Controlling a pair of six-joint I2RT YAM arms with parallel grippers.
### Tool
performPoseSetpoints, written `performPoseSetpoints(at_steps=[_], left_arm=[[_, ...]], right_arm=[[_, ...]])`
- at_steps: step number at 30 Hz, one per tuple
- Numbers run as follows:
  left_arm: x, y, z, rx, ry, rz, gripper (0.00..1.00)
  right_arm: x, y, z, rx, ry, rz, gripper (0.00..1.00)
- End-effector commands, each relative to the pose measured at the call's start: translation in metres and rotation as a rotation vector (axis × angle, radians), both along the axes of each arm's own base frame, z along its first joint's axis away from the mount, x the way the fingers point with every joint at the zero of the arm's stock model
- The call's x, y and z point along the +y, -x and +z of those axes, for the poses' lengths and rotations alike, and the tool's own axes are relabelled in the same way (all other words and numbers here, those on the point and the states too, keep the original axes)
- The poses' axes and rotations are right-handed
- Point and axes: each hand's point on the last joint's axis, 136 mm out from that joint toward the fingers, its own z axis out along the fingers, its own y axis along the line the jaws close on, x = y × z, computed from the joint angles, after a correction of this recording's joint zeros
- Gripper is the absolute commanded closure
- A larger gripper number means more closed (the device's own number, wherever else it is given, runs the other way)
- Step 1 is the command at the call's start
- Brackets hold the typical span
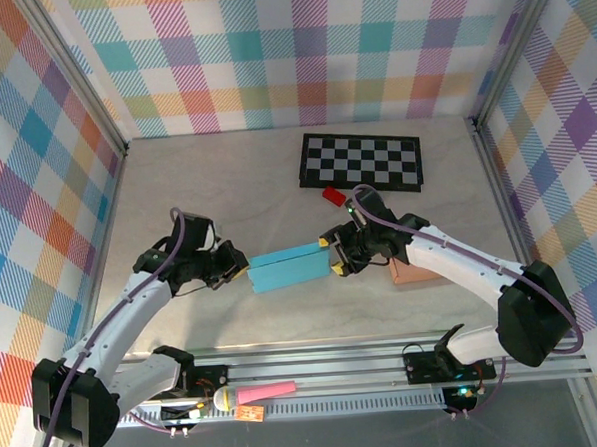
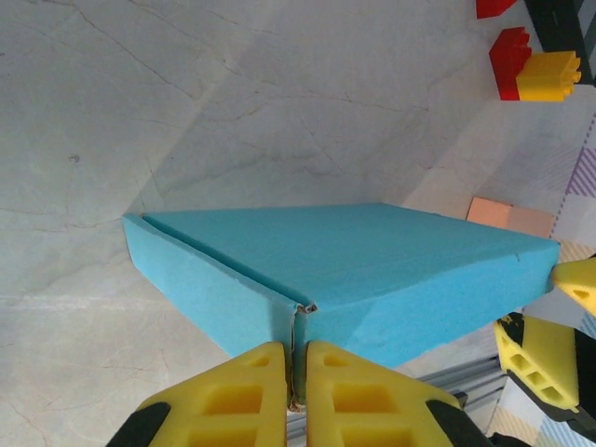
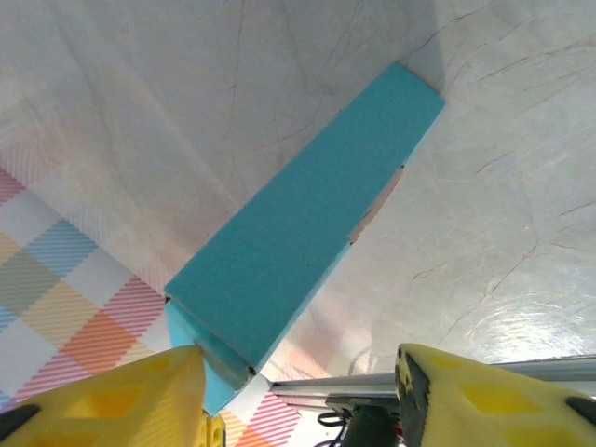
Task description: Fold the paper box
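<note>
**Blue box pinched at left end; right fingers spread**

The blue paper box [image 1: 289,267] was held above the table [image 1: 226,177], long edges running left to right. The left gripper [image 2: 295,358] sat at its left end, fingers pressed together on the corner seam. The right gripper [image 3: 298,372] sat at its right end, fingers spread around that corner. Beyond the box were a red block [image 1: 331,195] and a checkerboard [image 1: 362,160]. Bare tabletop lay beyond-left.

No text or labels can be read
</note>
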Motion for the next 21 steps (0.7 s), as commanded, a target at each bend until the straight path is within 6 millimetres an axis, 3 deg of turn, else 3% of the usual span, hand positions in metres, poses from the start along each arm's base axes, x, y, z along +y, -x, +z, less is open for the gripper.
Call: performPoseSetpoints(at_steps=[1, 10, 17, 21], left_arm=[[0.009, 0.021, -0.018, 0.054, -0.122, -0.037, 0.91], [0.0, 0.033, -0.012, -0.023, -0.154, -0.061, 0.92], [-0.015, 0.042, -0.015, -0.076, -0.168, -0.094, 0.92], [-0.027, 0.049, -0.018, -0.123, -0.185, -0.142, 0.91]], right_arm=[[0.002, -0.005, 0.013, -0.04, 0.001, 0.004, 0.35], [0.006, -0.007, 0.02, -0.113, -0.063, -0.01, 0.23], [0.005, 0.007, -0.022, -0.06, -0.067, 0.026, 0.23], [0.001, -0.003, -0.026, -0.165, -0.092, 0.053, 0.24]])
